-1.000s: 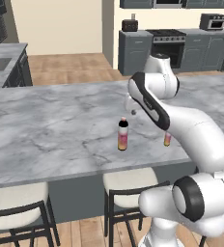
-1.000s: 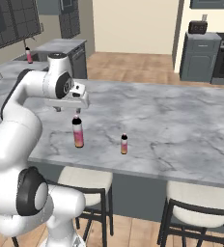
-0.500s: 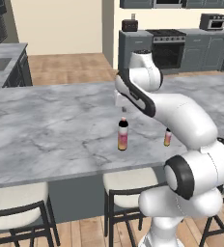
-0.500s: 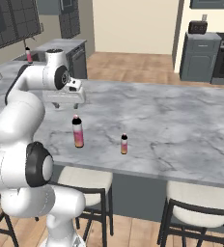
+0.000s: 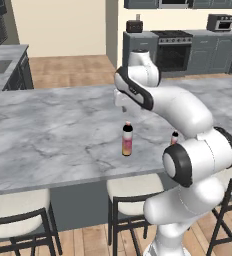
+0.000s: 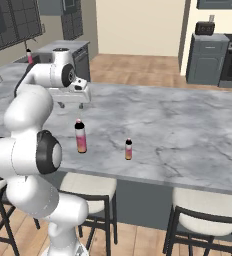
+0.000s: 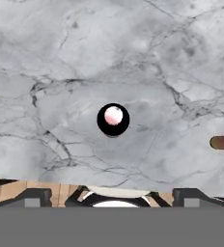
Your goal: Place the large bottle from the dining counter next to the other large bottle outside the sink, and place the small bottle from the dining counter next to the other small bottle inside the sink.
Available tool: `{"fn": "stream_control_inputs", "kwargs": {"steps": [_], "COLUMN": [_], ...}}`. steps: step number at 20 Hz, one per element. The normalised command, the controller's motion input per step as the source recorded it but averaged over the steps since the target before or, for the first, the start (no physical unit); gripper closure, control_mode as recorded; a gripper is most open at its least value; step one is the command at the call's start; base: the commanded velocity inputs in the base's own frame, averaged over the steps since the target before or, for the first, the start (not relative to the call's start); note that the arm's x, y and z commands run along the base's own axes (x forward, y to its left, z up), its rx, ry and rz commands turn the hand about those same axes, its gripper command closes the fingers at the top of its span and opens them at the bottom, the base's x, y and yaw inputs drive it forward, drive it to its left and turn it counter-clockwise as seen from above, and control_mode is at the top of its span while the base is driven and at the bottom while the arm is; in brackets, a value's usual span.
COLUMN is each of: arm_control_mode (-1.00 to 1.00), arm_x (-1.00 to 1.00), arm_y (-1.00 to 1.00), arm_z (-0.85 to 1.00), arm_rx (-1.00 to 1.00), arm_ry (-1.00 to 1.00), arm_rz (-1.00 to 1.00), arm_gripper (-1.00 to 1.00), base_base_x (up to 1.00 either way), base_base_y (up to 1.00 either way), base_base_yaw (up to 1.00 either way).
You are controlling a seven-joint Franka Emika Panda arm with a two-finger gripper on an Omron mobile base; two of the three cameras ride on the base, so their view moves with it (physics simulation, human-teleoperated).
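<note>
1. On the grey marble desk (image 5: 48, 130) you have the large bottle (image 5: 127, 139) standing upright near the front edge, with a pale pink cap, a dark neck and a pink-to-orange body.
2. Your small bottle (image 6: 128, 149) stands upright to the right of the large one, apart from it, at about the same depth on the desk; from the left base camera you catch just a part of it (image 5: 174, 137) beside the arm.
3. Your claw (image 6: 72, 105) hangs above the desk, just in front of and above the large bottle, touching neither bottle.
4. From the hand camera you look straight down on the large bottle's round cap (image 7: 113, 119), near the middle of the frame, with the small bottle (image 7: 223, 142) at the right edge.
5. You see the 2 dark fingertips (image 7: 32, 197) at the bottom of the hand camera set wide apart, so the claw is open and holds nothing.
6. Under the front edge of the desk you have stools (image 6: 198, 212) with pale seats and dark frames.
7. Far behind the desk you can make out grey cabinets with a stove (image 5: 172, 47) on the right.
</note>
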Motion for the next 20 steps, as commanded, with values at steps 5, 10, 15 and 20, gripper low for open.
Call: {"fn": "stream_control_inputs", "kwargs": {"steps": [5, 10, 15, 20], "arm_control_mode": [-1.00, -1.00, -1.00, -1.00], "arm_x": [0.40, 0.26, 0.18, 0.01], "arm_y": [0.00, 0.00, 0.00, 0.00], "arm_z": [-0.17, -0.10, -0.19, -0.25], "arm_rx": [0.00, 0.00, 0.00, 0.00], "arm_ry": [0.00, 0.00, 0.00, 0.00], "arm_rz": [0.00, 0.00, 0.00, 0.00], "arm_gripper": [-1.00, -1.00, -1.00, -1.00], "base_base_x": [0.00, 0.00, 0.00, 0.00], "base_base_y": [0.00, 0.00, 0.00, 0.00], "base_base_yaw": [0.00, 0.00, 0.00, 0.00]}}
